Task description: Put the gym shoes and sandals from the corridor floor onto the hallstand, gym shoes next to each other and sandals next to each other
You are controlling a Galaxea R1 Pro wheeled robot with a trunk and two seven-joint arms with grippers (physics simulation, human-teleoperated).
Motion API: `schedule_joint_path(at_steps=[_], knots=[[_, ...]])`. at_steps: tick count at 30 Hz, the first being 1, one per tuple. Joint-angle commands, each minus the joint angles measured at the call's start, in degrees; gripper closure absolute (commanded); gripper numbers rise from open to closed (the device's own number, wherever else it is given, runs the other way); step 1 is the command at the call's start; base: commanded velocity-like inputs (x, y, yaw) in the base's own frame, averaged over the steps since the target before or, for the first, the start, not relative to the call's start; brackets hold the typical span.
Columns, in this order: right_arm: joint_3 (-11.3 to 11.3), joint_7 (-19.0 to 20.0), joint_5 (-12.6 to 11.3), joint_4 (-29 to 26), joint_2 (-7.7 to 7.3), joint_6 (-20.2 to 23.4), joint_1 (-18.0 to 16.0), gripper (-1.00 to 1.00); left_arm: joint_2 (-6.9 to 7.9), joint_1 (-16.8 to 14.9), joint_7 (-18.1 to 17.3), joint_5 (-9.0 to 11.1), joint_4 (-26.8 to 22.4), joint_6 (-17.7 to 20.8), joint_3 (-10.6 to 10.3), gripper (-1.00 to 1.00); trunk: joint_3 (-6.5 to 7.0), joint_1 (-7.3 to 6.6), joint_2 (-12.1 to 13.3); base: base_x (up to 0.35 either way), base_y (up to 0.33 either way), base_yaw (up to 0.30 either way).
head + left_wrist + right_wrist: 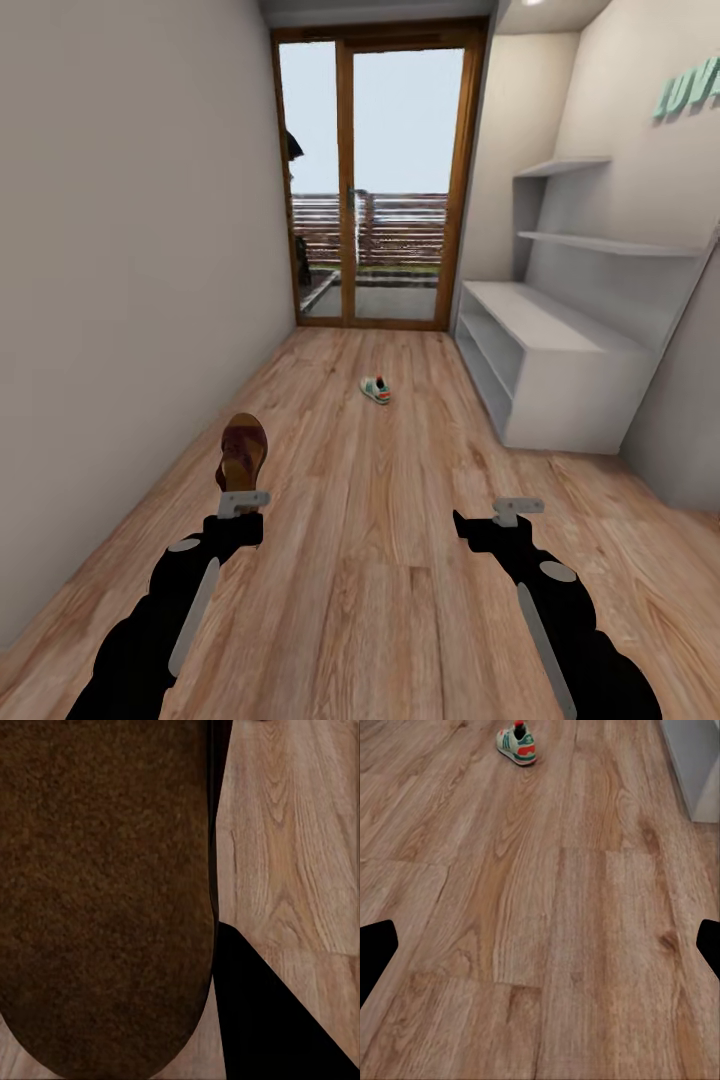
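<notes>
Sandal (242,452), brown, clamped upright in the left gripper (243,503) above the corridor floor (380,560); its dark sole (105,900) faces the left wrist camera. One gym shoe (376,390) lies mid-corridor near the hallstand (560,350), whose cubbies look empty. Right gripper (500,520) spread wide, holding nothing. Glass door (375,180) beyond.

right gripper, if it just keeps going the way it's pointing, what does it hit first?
Probably bare corridor floor: the right gripper points forward and down at open planks. The gym shoe lies farther ahead, slightly off that line, and the hallstand sits off to the side. Depth is uncertain.
</notes>
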Motion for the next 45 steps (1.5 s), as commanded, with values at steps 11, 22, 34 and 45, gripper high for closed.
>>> schedule_joint_path(at_steps=[11, 22, 34, 45], knots=[[0.00, 0.13, -0.07, -0.06, -0.01, 0.30, -0.03, -1.00, -0.02, 0.00, -0.18, 0.10, -0.08, 0.34, 0.04, 1.00, 0.02, 0.02, -0.02, 0.346, 0.000, -0.017], [0.00, 0.13, -0.03, -0.06, -0.01, 0.30, -0.03, -1.00, -0.02, -0.01, -0.18, 0.09, -0.08, 0.34, 0.04, 1.00, 0.02, 0.02, -0.02, 0.346, 0.000, 0.000], [0.00, 0.13, -0.03, -0.06, -0.01, 0.30, -0.03, -1.00, -0.02, -0.02, -0.18, 0.08, -0.08, 0.32, 0.04, 1.00, 0.02, 0.02, -0.02, 0.346, -0.014, 0.000], [0.00, 0.13, -0.03, -0.06, -0.01, 0.30, -0.03, -1.00, -0.02, -0.02, -0.18, 0.10, -0.08, 0.34, 0.04, 1.00, 0.41, 0.02, -0.02, 0.346, -0.070, 0.000]])
